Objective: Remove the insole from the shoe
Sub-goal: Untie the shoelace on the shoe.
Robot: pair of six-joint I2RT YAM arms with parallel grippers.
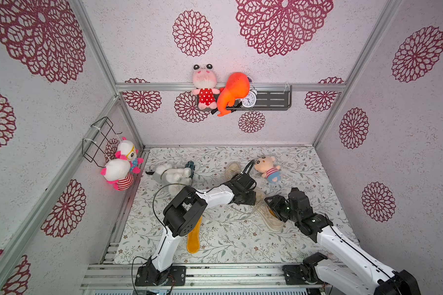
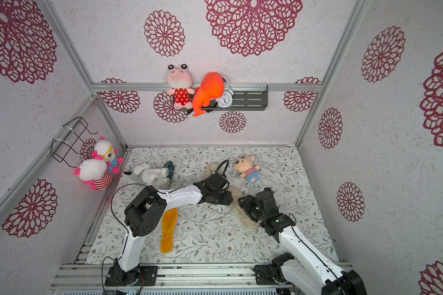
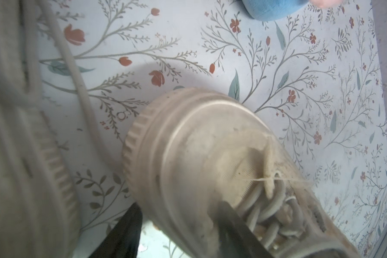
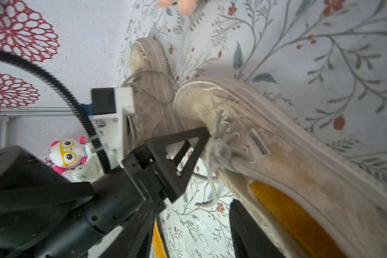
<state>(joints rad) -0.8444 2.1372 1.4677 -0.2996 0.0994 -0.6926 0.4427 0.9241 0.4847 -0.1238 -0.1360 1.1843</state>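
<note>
The beige lace-up shoe [image 1: 269,222] lies right of centre on the floral table, with the orange insole [image 4: 299,219] inside its opening. My left gripper [image 3: 179,230] straddles the shoe's forepart [image 3: 199,145]. One finger [image 3: 232,223] presses on the laces and the other finger [image 3: 125,234] sits below the sole edge, so it is shut on the shoe. In both top views it sits at the toe end [image 1: 251,198] [image 2: 225,198]. My right gripper [image 4: 194,234] is open beside the heel opening, with nothing between its fingers and one finger [image 4: 248,230] along the shoe's outer wall.
A second beige shoe [image 1: 231,169] lies just behind. A loose orange insole [image 1: 194,238] lies under the left arm. A white plush dog [image 1: 169,176] and a small doll [image 1: 267,168] lie at the back. Walls close in on three sides.
</note>
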